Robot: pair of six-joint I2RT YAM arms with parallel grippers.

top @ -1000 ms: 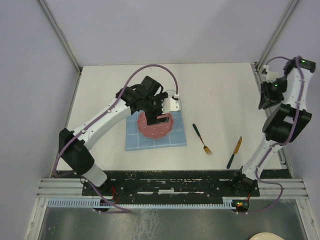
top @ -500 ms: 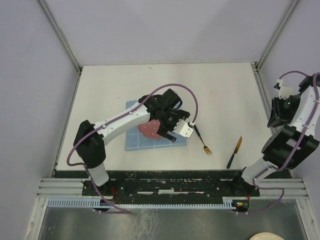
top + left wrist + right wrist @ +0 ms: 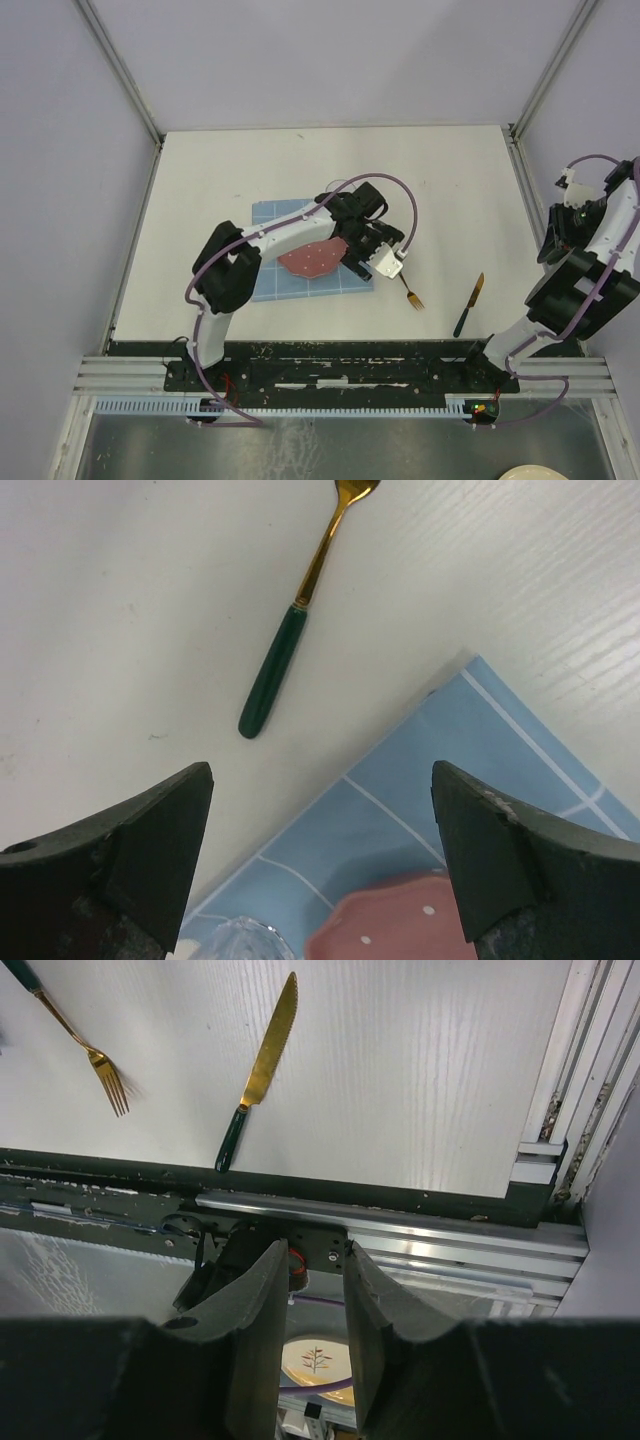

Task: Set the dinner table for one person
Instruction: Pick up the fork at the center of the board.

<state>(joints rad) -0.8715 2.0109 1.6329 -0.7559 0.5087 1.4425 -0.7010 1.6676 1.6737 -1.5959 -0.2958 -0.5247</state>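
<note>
The white dinner table [image 3: 230,180] carries a blue grid placemat [image 3: 268,282] with a pink dotted plate [image 3: 312,260] on it. My left gripper [image 3: 388,264] hangs over the mat's right edge, open wide and empty. In the left wrist view the gripper [image 3: 320,780] frames the placemat [image 3: 480,770] corner and the plate [image 3: 400,928]. Just beyond lies a gold fork [image 3: 290,650] with a green handle. That fork [image 3: 408,285] and a gold knife [image 3: 470,303] lie right of the mat. My right gripper [image 3: 315,1260] is held open a little at the table's near right edge, with nothing in it.
A clear glass rim [image 3: 235,942] shows at the bottom of the left wrist view, beside the plate. The right arm [image 3: 580,250] is folded by the right frame rail. Below the table edge sits a cream plate [image 3: 318,1360] with a plant motif. The black base rail [image 3: 340,365] runs along the near edge.
My left gripper has swung right from above the pink plate to the mat's right edge near the fork, its jaws wider. The right arm has drawn back.
</note>
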